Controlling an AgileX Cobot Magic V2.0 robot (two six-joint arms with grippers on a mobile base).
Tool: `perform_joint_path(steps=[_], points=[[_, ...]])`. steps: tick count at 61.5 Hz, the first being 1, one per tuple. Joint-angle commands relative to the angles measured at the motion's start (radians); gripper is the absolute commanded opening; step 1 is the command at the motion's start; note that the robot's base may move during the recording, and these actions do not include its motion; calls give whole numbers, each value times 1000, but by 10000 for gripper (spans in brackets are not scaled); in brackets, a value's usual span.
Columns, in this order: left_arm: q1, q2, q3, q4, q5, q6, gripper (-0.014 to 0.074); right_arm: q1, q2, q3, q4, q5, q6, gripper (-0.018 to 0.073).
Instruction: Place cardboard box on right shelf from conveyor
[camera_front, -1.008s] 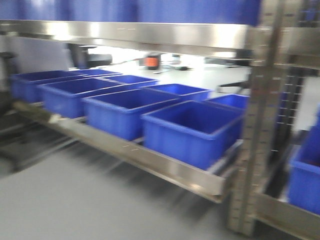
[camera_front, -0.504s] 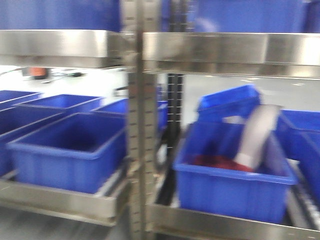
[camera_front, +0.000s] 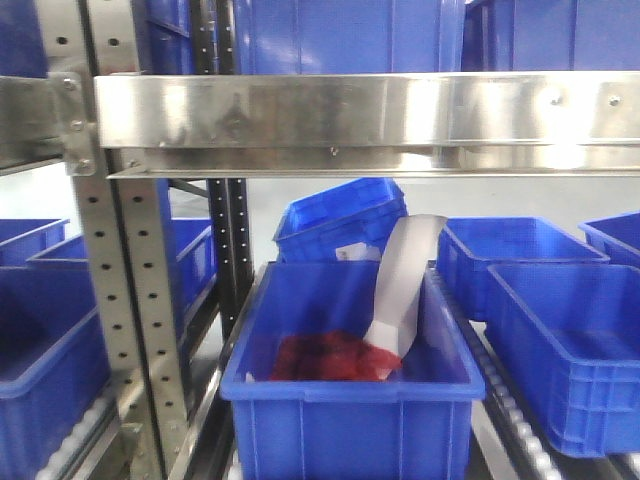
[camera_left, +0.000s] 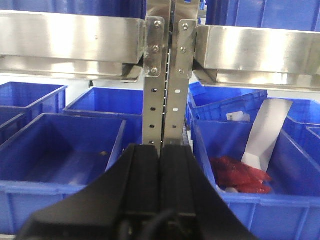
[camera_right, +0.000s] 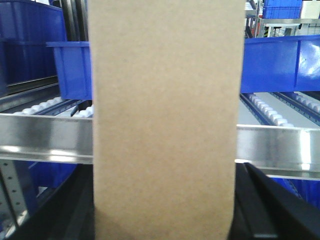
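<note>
The cardboard box (camera_right: 165, 115), plain tan, fills the middle of the right wrist view and stands upright between the dark fingers (camera_right: 262, 205) of my right gripper (camera_right: 165, 205), which is shut on its sides. Behind it runs the shiny steel front lip of the right shelf (camera_right: 280, 145), with roller tracks and blue bins beyond. In the front view the same rack shows a broad reflective lip (camera_front: 350, 110). My left gripper (camera_left: 160, 150) is shut and empty, pointing at the perforated upright (camera_left: 165, 100). The conveyor is out of view.
A blue bin (camera_front: 300, 420) holding a red item (camera_front: 325, 357) and a leaning white pouch (camera_front: 405, 285) sits straight ahead on the lower level. More blue bins (camera_front: 560, 350) stand to the right, behind and to the left (camera_left: 60, 160). Roller tracks (camera_right: 272, 112) line the shelf.
The front view has swung to the right along the rack, from the left row of bins past the upright. It now faces the bin with the red item, and is sharp.
</note>
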Motion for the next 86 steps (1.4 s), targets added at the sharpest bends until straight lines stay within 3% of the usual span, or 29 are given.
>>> perform_joint_path(steps=[1,86], points=[[-1,-5,6,-6,-85,0,-116,-6,12,-28,4,-104,-11,58],[-1,-5,6,-6,-85,0,-116,-6,12,-28,4,-104,-11,58]])
